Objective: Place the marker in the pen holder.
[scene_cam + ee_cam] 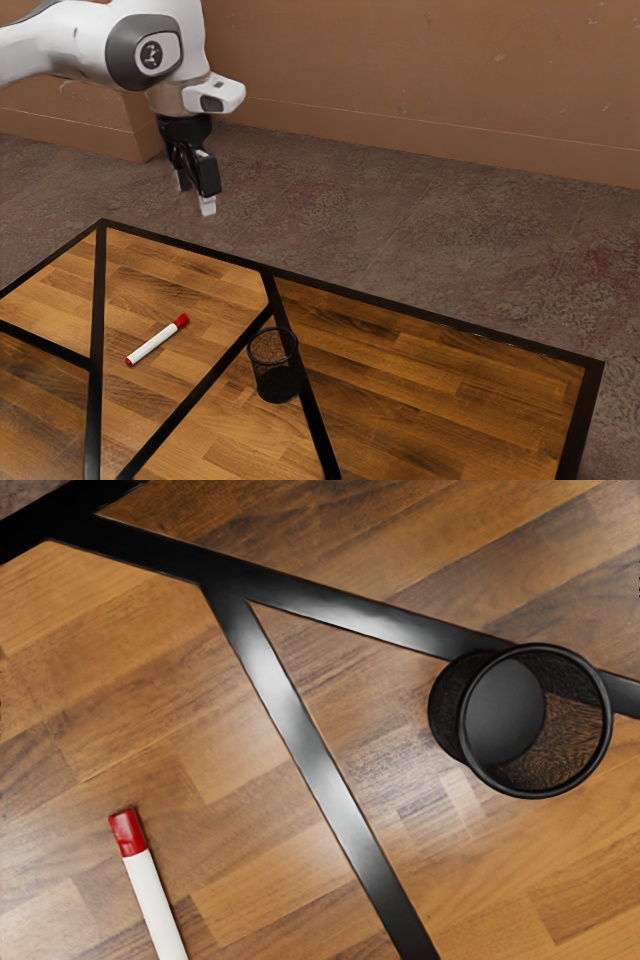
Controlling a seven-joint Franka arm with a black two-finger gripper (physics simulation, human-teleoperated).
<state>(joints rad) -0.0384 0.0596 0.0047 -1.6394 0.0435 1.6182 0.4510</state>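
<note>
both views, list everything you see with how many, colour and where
marker: one, white with red ends, lying on the table
pen holder: one, black mesh, upright on the table, toward the exterior view's right from the marker
table: one, brown wood panels with black strips and border, under both
floor: one, greyish brown, behind the table in the exterior view
wall: brown, beyond the floor
arm: one, white and grey, exterior view's upper left
fingers: two, black with pale tips, apart, touching neither marker nor pen holder
</note>
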